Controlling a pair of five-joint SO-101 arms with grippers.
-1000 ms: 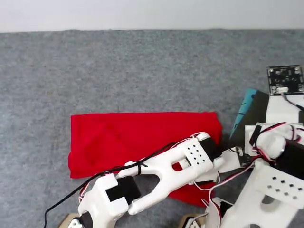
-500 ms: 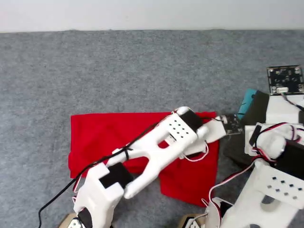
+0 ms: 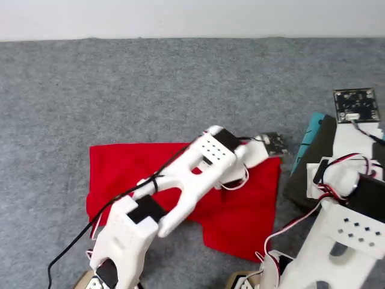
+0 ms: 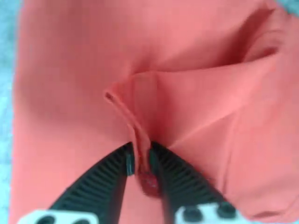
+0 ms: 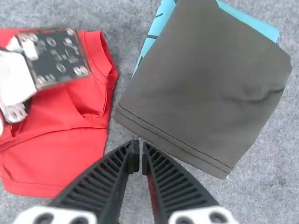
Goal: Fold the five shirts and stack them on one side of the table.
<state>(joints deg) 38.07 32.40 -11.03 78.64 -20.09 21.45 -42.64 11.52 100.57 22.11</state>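
From above, my left arm point(image 3: 192, 171) lies slantwise across the red shirt point(image 3: 120, 171), which is spread flat on the grey surface point(image 3: 150, 84) with its near right corner hanging lower than the rest. My right arm point(image 3: 346, 232) stands at the right edge, beside a folded dark grey shirt point(image 3: 310, 171) that rests on a teal shirt point(image 3: 311, 129).

At my left wrist, my left fingers point(image 4: 127, 157) are nearly shut, pinching a raised ridge of the red shirt point(image 4: 210, 93). The cloth rises from them into a hemmed fold and creases off to either side.

At my right wrist, my right fingers point(image 5: 135, 156) are pressed together and hold nothing. Their tips are over the bare surface point(image 5: 117, 135), in the gap between the red shirt point(image 5: 56, 135) and the dark grey shirt point(image 5: 205, 88). The teal shirt point(image 5: 161, 18) shows along two edges under the dark one. The circuit board point(image 5: 51, 56) on my left arm is above the red shirt's corner.
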